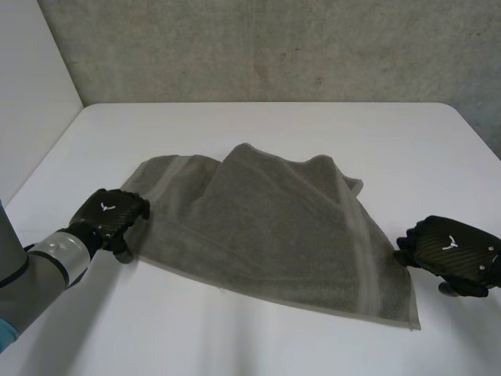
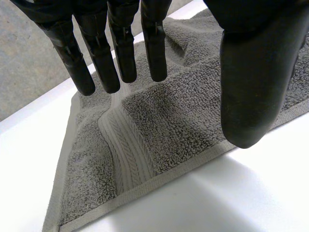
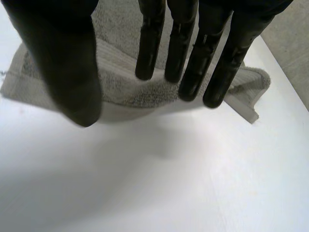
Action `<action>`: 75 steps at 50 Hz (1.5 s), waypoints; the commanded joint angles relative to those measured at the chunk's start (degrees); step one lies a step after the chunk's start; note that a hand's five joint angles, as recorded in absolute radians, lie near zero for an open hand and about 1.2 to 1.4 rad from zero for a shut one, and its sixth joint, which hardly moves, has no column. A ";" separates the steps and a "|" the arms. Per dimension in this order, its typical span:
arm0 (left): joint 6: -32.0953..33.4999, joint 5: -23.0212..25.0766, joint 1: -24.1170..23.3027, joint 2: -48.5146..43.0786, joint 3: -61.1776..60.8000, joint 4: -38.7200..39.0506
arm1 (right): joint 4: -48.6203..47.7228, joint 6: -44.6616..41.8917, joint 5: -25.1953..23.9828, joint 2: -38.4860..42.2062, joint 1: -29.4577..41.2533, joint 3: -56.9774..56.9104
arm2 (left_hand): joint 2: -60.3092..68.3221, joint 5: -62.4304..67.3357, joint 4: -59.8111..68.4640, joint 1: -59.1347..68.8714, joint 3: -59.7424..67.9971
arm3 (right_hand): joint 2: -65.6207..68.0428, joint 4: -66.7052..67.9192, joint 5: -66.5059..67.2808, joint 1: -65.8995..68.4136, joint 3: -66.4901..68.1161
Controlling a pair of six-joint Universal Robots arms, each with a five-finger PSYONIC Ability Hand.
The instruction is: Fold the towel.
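The towel lies rumpled across the middle of the white tabletop, with the far edge bunched up, so a fold is half-begun at best. The left hand sits at the towel's left end. In its wrist view the fingers hang straight over the ribbed border, a corner lies just past the fingertips, and the thumb is held wide: released, gripping nothing. Over to the right hand, just beside the towel's right edge. Its fingers are straight above the hem with the thumb apart (likewise released, though whether it touches the cloth I can't say). My read is that this is the reach-and-grasp step. Next, each hand needs to pinch its end of the towel. Then they should lift together and carry one edge over onto the opposite one, keeping the cloth taut so it lands flat.
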 commanded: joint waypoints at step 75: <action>-0.08 0.00 0.24 -0.89 0.54 0.44 | -6.93 -4.02 -3.44 11.70 1.42 1.77 | -1.30 -0.29 -1.55 -1.49 -1.75 | 6.16 6.34 6.11 6.50 6.55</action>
